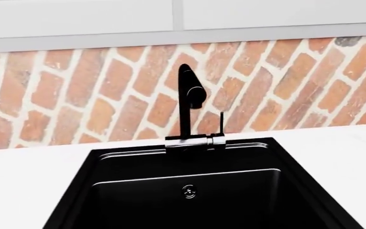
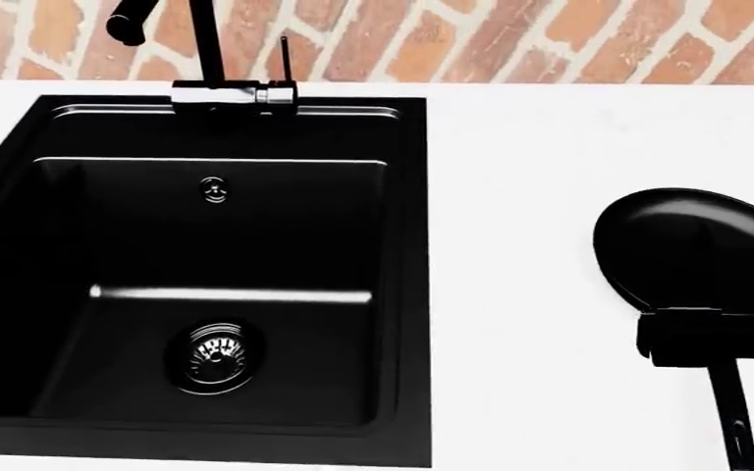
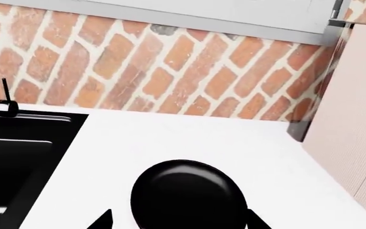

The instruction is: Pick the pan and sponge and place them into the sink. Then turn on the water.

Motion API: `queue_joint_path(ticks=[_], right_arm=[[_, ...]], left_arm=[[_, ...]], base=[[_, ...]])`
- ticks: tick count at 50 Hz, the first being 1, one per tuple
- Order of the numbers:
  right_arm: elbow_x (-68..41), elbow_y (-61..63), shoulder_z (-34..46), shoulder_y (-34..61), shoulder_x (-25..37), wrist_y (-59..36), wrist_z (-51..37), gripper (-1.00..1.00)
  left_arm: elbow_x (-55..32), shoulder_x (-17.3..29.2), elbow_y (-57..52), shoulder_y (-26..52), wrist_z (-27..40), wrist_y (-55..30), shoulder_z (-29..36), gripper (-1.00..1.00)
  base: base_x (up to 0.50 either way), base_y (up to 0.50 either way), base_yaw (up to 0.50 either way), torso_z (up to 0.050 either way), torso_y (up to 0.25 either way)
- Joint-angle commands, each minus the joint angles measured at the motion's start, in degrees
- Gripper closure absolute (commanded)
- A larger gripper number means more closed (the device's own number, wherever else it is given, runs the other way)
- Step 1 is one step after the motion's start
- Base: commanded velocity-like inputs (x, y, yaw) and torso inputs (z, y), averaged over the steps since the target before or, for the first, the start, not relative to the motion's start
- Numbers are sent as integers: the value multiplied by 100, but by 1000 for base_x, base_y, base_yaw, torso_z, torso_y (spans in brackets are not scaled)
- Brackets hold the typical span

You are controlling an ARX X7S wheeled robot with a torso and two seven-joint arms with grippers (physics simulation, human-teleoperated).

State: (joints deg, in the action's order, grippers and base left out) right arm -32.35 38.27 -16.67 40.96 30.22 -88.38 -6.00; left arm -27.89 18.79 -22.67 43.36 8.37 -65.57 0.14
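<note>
Left gripper: only partly in view at the sink's left side, jaw state cannot be told. Sink (image 2: pixel 410 294): black basin set in the white counter (image 2: pixel 534 294), drain strainer (image 2: pixel 216 355) on its floor, overflow fitting (image 2: pixel 213 189) on its back wall. Tap (image 1: pixel 189 102) stands at the sink's rear rim, thin lever (image 1: pixel 221 123) upright just beside the spout. Pan (image 2: pixel 698 250) rests on the counter right of the sink, well apart from it, handle (image 2: pixel 733 417) pointing away from the brick wall (image 3: pixel 170 71). Right gripper (image 3: pixel 179 220): fingers (image 3: pixel 100 222) spread wide either side of the pan, not clamped. Sponge not visible.
</note>
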Motion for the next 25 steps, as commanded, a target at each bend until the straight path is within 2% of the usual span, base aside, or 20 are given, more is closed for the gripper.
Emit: queue_joint_path(ticks=[1,5,9,12,20,25], right_arm=[[-454,48,-290,-100,208,-142,-322,-100],[-842,-37,-373,-159,291,-142,-647,-100],[-2781,-699,-562,-361,604,-154,-2171,-100],[-3838,-1176,-274,-375,883,-145,-3108,-100],[-4622,-1717,302,-197,1162,-105,-3697,-100],[-5084,-2142,324,-76,1322,0,-4071,-100]], left_arm=[[-32,38,30,-14,-29,31,33,-100],[-25,-4,31,17,20,17,64,-100],[-39,43,49,-3,-7,28,52,-100],[-45,51,64,2,-10,34,53,-100],[-100,91,67,-8,-27,8,-6,-100],[-103,56,75,-17,3,9,22,-100]], base=[[137,0,0,0,0],[79,0,0,0,0],[0,0,0,0,0],[0,0,0,0,0],[0,0,0,0,0],[0,0,0,0,0]])
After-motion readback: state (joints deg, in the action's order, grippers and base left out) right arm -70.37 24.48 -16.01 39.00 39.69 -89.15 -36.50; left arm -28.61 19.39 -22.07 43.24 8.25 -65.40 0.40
